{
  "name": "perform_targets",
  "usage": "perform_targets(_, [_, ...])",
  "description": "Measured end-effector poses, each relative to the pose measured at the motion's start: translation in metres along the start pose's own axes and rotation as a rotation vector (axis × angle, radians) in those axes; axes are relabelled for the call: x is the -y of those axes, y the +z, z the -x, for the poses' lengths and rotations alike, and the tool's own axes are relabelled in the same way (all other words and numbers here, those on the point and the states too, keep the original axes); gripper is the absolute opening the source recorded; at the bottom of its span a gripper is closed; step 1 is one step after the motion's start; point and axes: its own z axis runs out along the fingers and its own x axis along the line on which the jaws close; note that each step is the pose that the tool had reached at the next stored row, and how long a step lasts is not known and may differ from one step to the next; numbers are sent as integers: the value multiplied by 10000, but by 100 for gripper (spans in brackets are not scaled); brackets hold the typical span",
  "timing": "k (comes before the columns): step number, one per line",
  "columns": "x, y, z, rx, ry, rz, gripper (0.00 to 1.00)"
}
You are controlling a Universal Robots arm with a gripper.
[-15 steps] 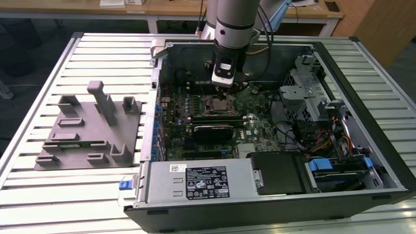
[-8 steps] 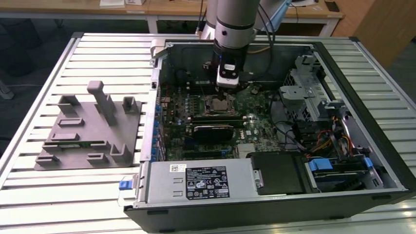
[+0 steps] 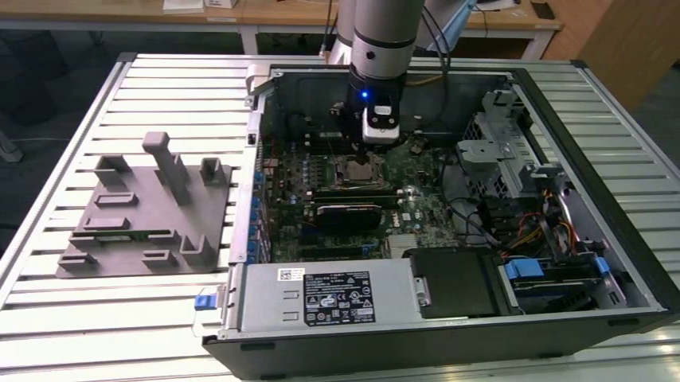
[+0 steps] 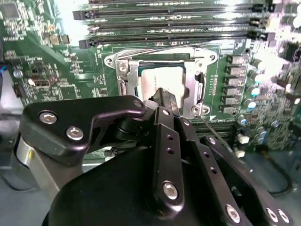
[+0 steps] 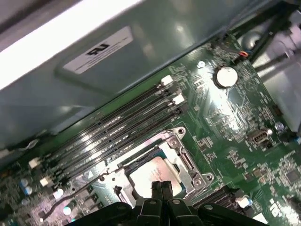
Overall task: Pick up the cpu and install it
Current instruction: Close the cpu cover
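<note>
The cpu [image 4: 157, 79] lies flat in the socket on the motherboard, silver top up; the first wrist view shows this same cpu [image 5: 149, 173] inside the metal socket frame [image 5: 186, 163]. My gripper [image 4: 165, 98] hangs just above its near edge with both black fingertips [image 5: 156, 187] pressed together and nothing between them. In the exterior view the gripper [image 3: 374, 148] reaches down into the open computer case over the socket [image 3: 358, 169]. The frame's bracket looks open around the chip, and the thin wire lever [image 4: 221, 137] stands free beside it.
Rows of black memory slots [image 4: 178, 28] run beside the socket. The case walls [image 3: 606, 119] surround the board, with a power supply [image 3: 318, 294] and drive bay at the front. A grey holder fixture [image 3: 149, 211] sits on the slatted table at the exterior view's left.
</note>
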Motion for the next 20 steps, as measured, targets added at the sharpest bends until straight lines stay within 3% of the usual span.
perform_targets(20, [0, 3, 0, 55, -3228, -48, 11])
